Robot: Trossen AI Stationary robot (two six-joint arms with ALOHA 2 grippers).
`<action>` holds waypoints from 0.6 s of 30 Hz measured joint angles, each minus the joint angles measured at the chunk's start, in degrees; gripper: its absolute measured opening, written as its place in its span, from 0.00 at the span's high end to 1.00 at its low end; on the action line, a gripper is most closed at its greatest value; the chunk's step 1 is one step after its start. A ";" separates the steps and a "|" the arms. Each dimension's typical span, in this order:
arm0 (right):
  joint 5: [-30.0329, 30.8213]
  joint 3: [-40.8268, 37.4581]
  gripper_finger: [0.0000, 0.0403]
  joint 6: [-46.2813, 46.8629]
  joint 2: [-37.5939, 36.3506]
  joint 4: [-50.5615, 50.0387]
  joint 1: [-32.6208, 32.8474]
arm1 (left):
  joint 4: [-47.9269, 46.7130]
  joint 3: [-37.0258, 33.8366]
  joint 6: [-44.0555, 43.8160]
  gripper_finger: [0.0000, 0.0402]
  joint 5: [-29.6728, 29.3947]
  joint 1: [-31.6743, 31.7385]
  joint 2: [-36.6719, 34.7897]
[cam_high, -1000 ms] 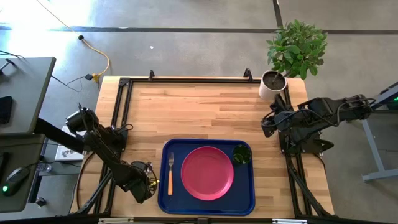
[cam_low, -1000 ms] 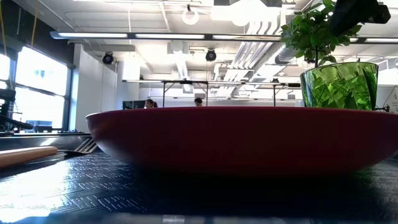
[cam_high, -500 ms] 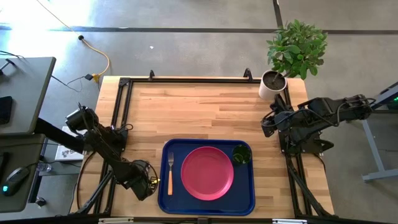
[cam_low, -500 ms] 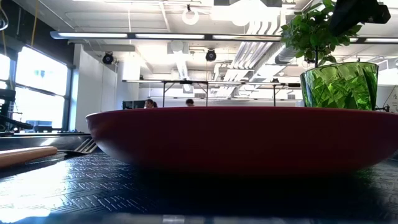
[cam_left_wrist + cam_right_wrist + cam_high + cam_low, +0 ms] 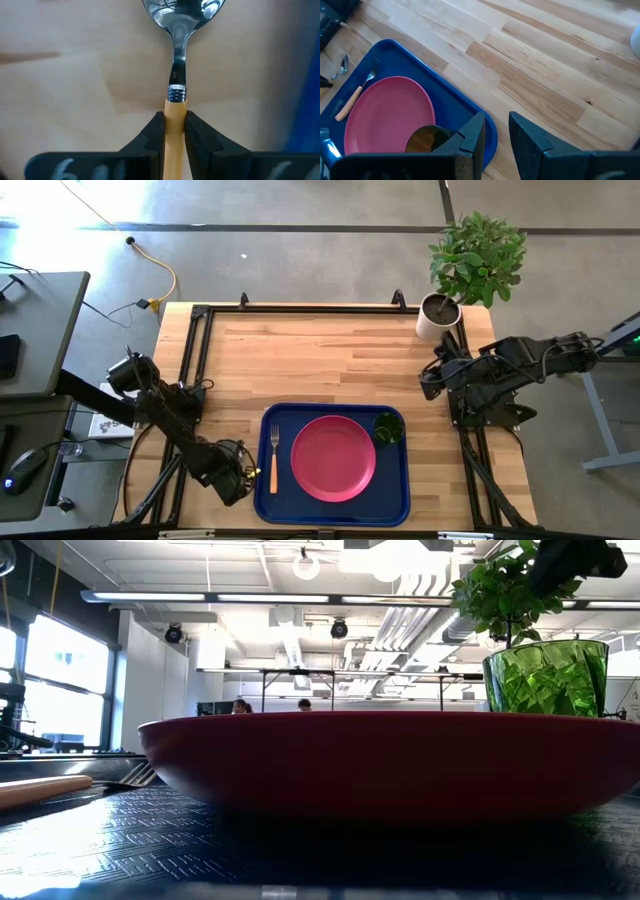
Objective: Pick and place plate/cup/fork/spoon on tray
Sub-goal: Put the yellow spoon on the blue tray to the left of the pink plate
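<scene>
High view first: the tray [image 5: 334, 510] sits at the near edge of the wooden surface [image 5: 320, 360], with the plate [image 5: 333, 458] in the middle of it, the fork [image 5: 273, 459] on the tray just left of the plate, and the cup [image 5: 388, 429] at the plate's far right edge. The left gripper [image 5: 243, 476] is low beside the tray's left rim. The right gripper [image 5: 432, 378] hangs near the potted plant [image 5: 470, 265], well apart from the tray.

Low view: pretty much just the plate [image 5: 390, 762] filling the shot, cup [image 5: 546, 677] behind it on the right.

Left wrist view: the gripper [image 5: 174, 131] is clamped on the spoon [image 5: 176, 75] by its orange handle, bowl pointing away over bare wood.

Right wrist view: that gripper [image 5: 496, 131] holds nothing, fingers slightly apart, looking down on the tray [image 5: 415, 65], plate [image 5: 390, 115] and fork [image 5: 355, 97].
</scene>
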 joint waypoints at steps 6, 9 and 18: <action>0.02 0.00 0.80 0.00 0.00 1.18 0.00 | -0.01 0.92 0.45 0.90 -1.84 0.26 -0.06; 0.02 0.00 0.80 0.02 0.01 1.30 0.00 | -0.22 0.90 0.85 0.90 -2.58 0.33 -0.09; 0.02 0.00 0.80 0.04 0.01 1.82 -0.02 | -0.01 0.90 0.86 0.90 -2.93 0.33 -1.50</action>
